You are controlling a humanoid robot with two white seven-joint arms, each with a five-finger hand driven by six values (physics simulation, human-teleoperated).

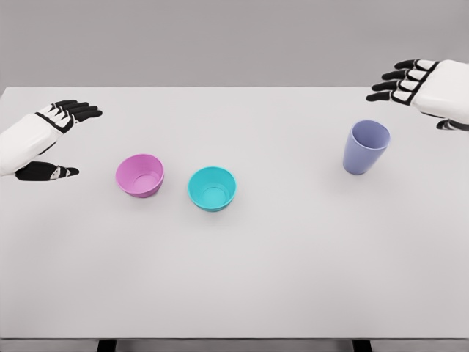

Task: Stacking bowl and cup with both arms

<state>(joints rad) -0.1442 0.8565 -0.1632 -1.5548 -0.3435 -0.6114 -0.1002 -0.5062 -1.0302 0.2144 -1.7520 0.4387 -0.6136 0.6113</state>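
The cup (366,147) stands upright on the table (293,279), its long axis vertical and its open mouth up. It is lavender, tall, and narrower at the base than at the rim. It is below and a little inward of the right hand (421,84), near but not touching.

The right hand hovers over the far right of the table. Its black fingers (392,86) are stretched out side by side toward the middle, slightly apart, and they hold nothing.

The pink bowl (140,175) sits mouth up just inward of the left hand (45,139), apart from it. It is round, low and wide, so it has no long axis to the side. The teal bowl (212,188) has the same shape and also sits mouth up, just beside the pink bowl on the side away from the left hand; they do not touch.

The left hand is spread, thumb well apart from the fingers, palm turned inward, and holds nothing.
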